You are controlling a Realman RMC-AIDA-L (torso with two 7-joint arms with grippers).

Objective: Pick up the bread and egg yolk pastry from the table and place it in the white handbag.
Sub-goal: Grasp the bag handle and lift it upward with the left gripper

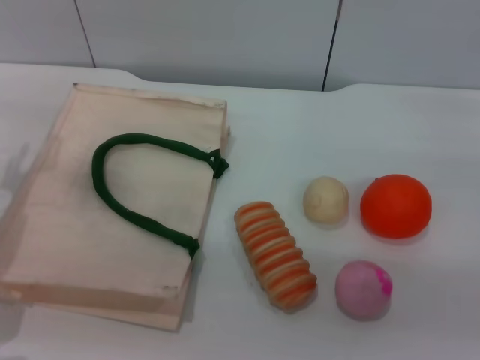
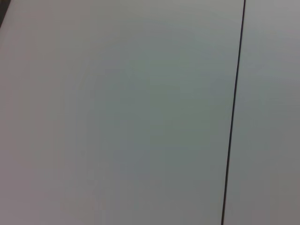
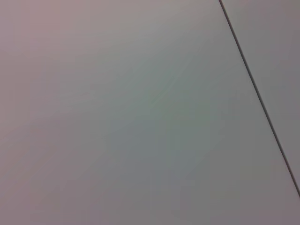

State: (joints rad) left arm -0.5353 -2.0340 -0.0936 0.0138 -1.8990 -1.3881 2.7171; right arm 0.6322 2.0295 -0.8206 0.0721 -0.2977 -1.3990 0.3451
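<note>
The white handbag (image 1: 82,225) lies flat on the table (image 1: 322,127), its mouth pressed closed under the green handle (image 1: 127,187), and nothing shows inside it. Just right of the bag's near corner sits the bread (image 1: 275,255), lying slantwise. Right of the bag and a little beyond the bread is the egg yolk pastry (image 1: 326,199), close to the bread but not touching it. Farther from the bag are an orange ball (image 1: 396,205), just beside the pastry, and a pink ball (image 1: 363,289), nearer the camera.

Neither gripper appears in any view; both wrist cameras show only a plain pale panel with a dark seam, so I cannot say whether the fingers are spread or pressed together.

Likely troubles: the bag's flat mouth may refuse the food unless one arm lifts the handle or top layer; the round pastry could roll when nudged; and a reach for it could catch the neighbouring orange ball instead.
</note>
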